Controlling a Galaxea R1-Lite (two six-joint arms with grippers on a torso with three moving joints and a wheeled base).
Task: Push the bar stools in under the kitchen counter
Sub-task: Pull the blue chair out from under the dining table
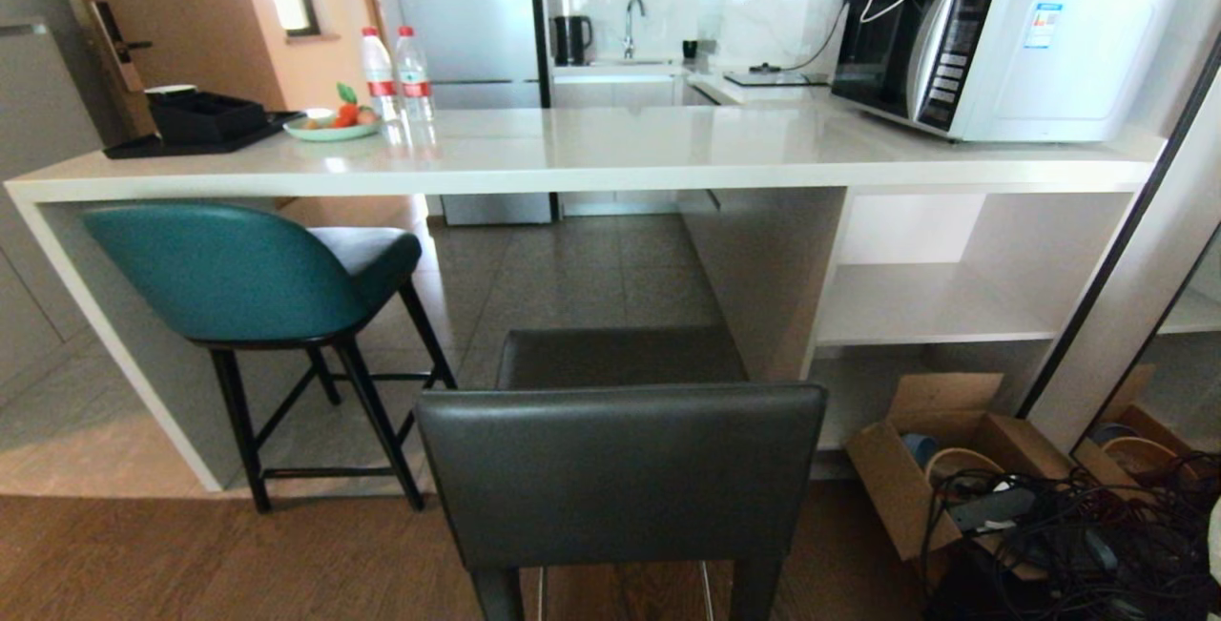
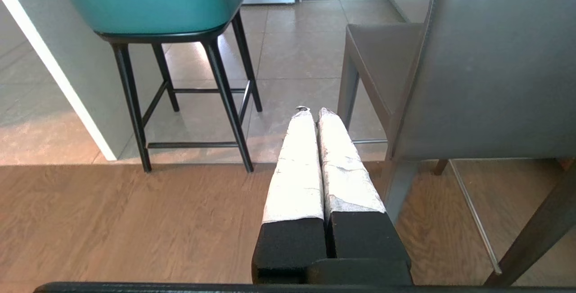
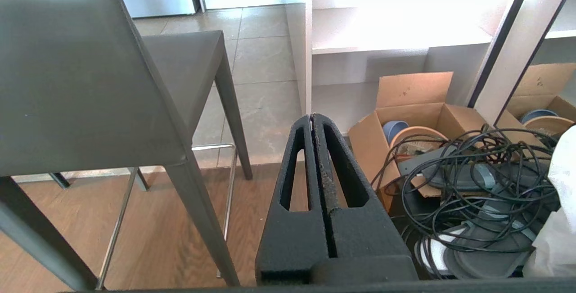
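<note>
The white kitchen counter (image 1: pixel 591 173) runs across the head view. A teal bar stool (image 1: pixel 229 273) with thin black legs stands at its left end, seat partly under the slab; it also shows in the left wrist view (image 2: pixel 153 0). A boxy dark-grey bar stool (image 1: pixel 620 468) stands in front of me, back toward me, out from the counter. My left gripper (image 2: pixel 314 111), white-wrapped, is shut and empty, low beside that grey stool (image 2: pixel 490 68). My right gripper (image 3: pixel 312 116) is shut and empty on the other side of the grey stool (image 3: pixel 76 72). Neither arm shows in the head view.
A microwave (image 1: pixel 1002 49), water bottles (image 1: pixel 401 72), a fruit plate (image 1: pixel 334 125) and a black tray (image 1: pixel 196 130) sit on the counter. An open cardboard box (image 1: pixel 940 468) and tangled black cables (image 1: pixel 1078 535) lie on the floor at the right, below white shelves (image 1: pixel 925 316).
</note>
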